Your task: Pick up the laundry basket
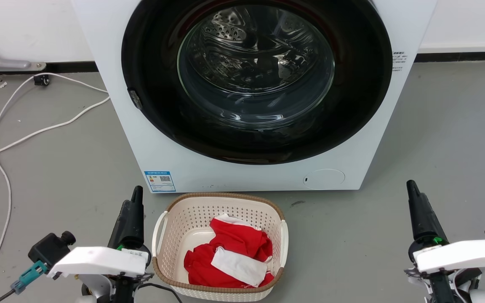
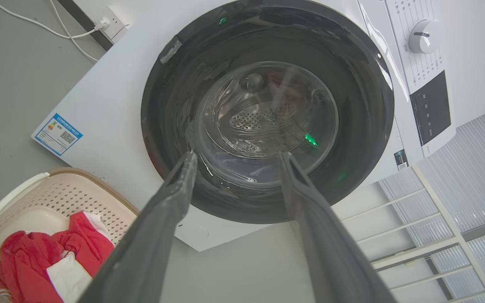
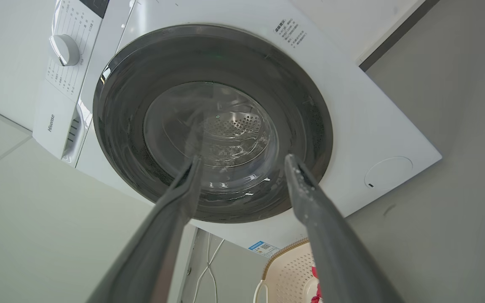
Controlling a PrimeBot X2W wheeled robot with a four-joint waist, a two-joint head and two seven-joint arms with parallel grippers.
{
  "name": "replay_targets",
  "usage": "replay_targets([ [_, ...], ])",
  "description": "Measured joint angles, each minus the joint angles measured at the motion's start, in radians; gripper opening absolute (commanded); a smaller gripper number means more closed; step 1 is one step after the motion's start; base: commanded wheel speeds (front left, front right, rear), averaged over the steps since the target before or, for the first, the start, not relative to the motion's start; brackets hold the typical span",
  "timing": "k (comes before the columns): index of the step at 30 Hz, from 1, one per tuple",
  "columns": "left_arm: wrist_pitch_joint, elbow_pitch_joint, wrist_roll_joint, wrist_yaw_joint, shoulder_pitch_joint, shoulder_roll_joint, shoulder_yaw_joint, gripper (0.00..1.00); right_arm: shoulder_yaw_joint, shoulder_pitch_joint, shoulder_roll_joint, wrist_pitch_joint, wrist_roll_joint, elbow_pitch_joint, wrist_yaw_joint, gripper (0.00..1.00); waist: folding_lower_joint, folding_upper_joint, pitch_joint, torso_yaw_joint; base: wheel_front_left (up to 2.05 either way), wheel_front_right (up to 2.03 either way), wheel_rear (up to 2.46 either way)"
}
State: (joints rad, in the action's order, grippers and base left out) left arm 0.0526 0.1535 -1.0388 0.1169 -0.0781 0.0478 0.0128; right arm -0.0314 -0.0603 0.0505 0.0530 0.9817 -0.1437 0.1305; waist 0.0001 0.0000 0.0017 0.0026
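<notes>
Both spread, holding nothing | left gripper (image 2: 238, 158) just beside laundry basket (image 1: 225, 196), right gripper (image 3: 243, 160) well apart | risk: one-sided lift may tip it, spilling red clothes (image 1: 234, 248)

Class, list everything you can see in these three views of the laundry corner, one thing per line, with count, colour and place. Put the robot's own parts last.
washing machine: one, white with a dark round door, by the wall behind the basket
laundry basket: one, cream with brown rim, on the floor between the grippers
clothes: one heap, red and white, inside the laundry basket
cables: at least two, white, on the grey floor left of the washing machine
label: one, blue, lower left of the washing machine's front
dial: one, white, on the washing machine's panel
rack: one, white, beside the washing machine
left gripper: one, dark, open, left of the basket
right gripper: one, dark, open, farther off to its right
</notes>
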Motion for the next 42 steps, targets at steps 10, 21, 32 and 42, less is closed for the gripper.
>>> replay_targets([
  [10, 0.04, 0.013, 0.185, -0.021, 0.0, 0.0, -0.031, 1.0, 0.027, 0.005, 0.0, 0.036, -0.247, 0.005, 0.0, 1.0, 0.0, 0.0, -0.003, 0.001, 0.0, 0.0, 0.0],
  [21, 0.071, 0.027, 0.325, -0.035, 0.0, 0.0, -0.049, 1.0, 0.037, 0.009, 0.0, 0.071, -0.423, -0.006, 0.0, 1.0, 0.0001, 0.0, -0.003, 0.001, 0.0, 0.0, 0.0],
  [32, 0.101, 0.043, 0.455, -0.054, -0.001, 0.001, -0.063, 1.0, 0.047, 0.013, 0.0, 0.083, -0.564, -0.006, 0.0, 1.0, 0.0001, 0.0, -0.004, 0.002, 0.0, 0.0, 0.0],
  [42, 0.125, 0.051, 0.57, -0.064, -0.003, 0.001, -0.069, 1.0, 0.056, 0.018, 0.0, 0.084, -0.68, 0.0, 0.0, 1.0, 0.0001, 0.0, -0.006, 0.003, 0.0, 0.0, 0.0],
])
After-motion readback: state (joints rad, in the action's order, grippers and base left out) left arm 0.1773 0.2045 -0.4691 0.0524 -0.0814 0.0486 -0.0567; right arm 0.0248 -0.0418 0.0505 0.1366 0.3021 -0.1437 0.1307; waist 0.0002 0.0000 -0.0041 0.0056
